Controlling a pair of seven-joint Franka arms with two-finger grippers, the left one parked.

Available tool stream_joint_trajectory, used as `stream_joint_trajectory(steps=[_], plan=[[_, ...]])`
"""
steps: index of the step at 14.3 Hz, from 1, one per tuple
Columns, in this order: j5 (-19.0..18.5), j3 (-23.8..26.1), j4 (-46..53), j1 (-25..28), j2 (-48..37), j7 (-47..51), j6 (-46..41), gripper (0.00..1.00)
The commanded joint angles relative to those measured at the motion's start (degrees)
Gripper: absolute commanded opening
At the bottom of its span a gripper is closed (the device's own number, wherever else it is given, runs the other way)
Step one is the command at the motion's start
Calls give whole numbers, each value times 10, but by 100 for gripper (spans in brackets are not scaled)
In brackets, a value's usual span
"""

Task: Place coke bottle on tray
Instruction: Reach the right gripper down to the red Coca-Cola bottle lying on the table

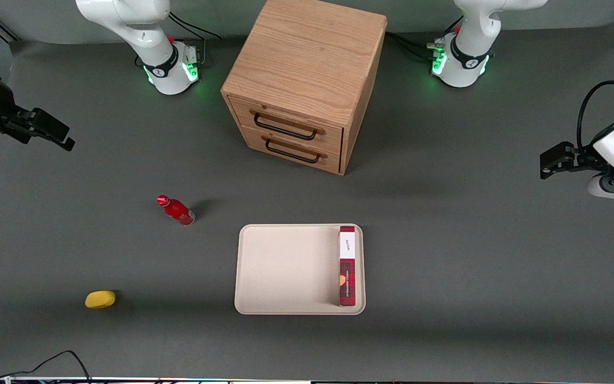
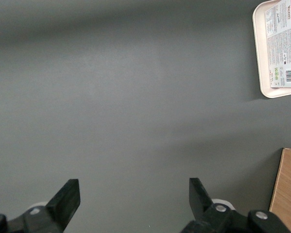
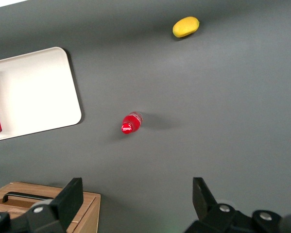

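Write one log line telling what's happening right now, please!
phase: before grasp | gripper: open, empty, raised at working arm's end | coke bottle: upright on table, off tray | tray: holds plaid box

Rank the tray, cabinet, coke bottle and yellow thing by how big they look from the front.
1. Cabinet, though it stands taller, nearer the camera.
2. Tray.
3. Coke bottle and yellow thing: too alike to rank.
The gripper hangs open, above the table's working-arm end.
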Motion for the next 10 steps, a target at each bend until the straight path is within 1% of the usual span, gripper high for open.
stream_joint_trajectory(steps=[1, 3, 4, 5, 6, 8, 10], plan=[[6, 1, 24, -1, 9, -6, -25, 100], [8, 2, 20, -2, 14, -12, -29, 100], [15, 2, 7, -1, 19, -12, -27, 100], [15, 8, -15, 3, 25, -6, -9, 100], [15, 11, -56, 6, 29, -2, 32, 100], [15, 26, -191, 5, 20, 4, 177, 100], [14, 39, -272, 6, 34, 39, 297, 100]])
